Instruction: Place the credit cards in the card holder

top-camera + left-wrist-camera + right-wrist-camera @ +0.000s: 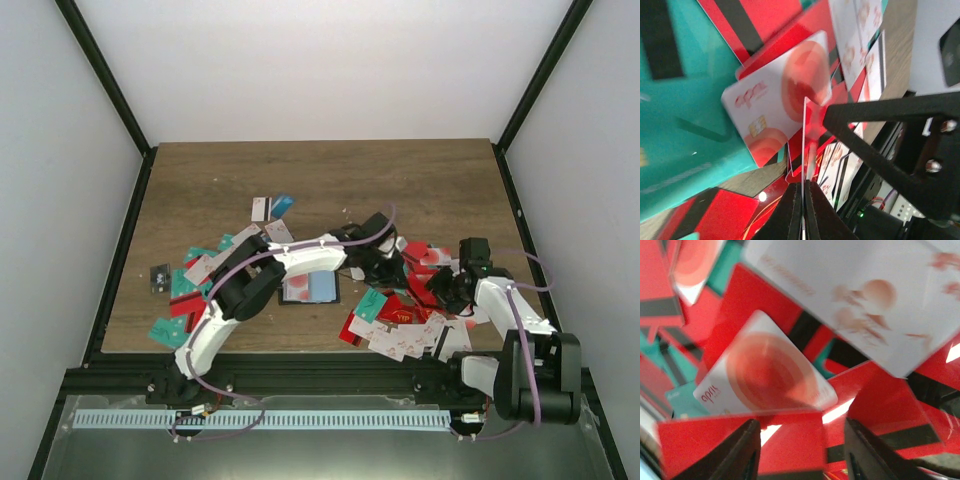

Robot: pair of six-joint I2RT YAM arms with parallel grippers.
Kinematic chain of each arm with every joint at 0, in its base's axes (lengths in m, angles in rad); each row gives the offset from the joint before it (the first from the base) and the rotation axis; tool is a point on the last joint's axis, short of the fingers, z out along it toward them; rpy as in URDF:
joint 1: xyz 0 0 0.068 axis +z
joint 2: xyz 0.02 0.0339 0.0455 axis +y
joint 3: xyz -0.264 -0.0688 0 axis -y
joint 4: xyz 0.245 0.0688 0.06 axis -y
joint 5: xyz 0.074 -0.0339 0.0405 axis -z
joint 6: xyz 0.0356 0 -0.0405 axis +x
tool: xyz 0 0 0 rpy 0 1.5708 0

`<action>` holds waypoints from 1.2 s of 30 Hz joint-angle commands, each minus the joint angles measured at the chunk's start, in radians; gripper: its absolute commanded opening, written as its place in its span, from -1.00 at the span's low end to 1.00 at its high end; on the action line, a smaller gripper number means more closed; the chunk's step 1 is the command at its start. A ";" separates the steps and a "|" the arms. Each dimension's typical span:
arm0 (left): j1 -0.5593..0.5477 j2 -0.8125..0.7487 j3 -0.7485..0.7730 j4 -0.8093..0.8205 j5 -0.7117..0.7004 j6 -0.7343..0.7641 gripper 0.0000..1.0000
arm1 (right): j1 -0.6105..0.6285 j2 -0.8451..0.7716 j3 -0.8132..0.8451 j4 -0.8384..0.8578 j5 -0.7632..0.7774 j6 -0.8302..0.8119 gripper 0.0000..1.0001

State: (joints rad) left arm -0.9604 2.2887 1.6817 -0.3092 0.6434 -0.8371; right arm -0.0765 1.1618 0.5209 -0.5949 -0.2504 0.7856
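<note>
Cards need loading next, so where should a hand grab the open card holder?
Probably its near edge, approached from the robot's side. The card holder lies open and flat; bare table borders that edge, while the left arm overhangs the far side and cards crowd the right.

There is one table (200, 170). There are two robot arms, a left arm (290, 258) and a right arm (505, 305). There is one card holder (308, 288). The credit cards (395, 325) are too many to count one by one, because they lie on top of each other, but there are more than twenty. They make two heaps, one on each side of the holder. At the back, two cards (260, 208) lie apart. One dark card (159, 277) lies alone on the left.
</note>
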 commanded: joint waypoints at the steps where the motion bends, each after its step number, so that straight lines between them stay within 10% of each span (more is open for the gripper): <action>1: 0.067 -0.090 -0.028 -0.003 -0.057 0.050 -0.92 | -0.005 0.016 0.082 0.007 -0.145 -0.089 0.09; 14: 0.258 -0.340 -0.125 -0.396 -0.021 0.508 -0.92 | 0.064 0.043 0.215 0.149 -0.490 -0.249 0.64; 36: 0.344 -0.605 -0.302 -0.605 0.288 0.823 -0.92 | 0.383 0.152 0.240 0.278 -0.935 -0.447 0.26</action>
State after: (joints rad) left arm -0.6159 1.7145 1.3880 -0.8791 0.8917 -0.0715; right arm 0.2546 1.3010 0.7097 -0.3229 -1.1156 0.3676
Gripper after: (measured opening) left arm 0.040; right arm 0.664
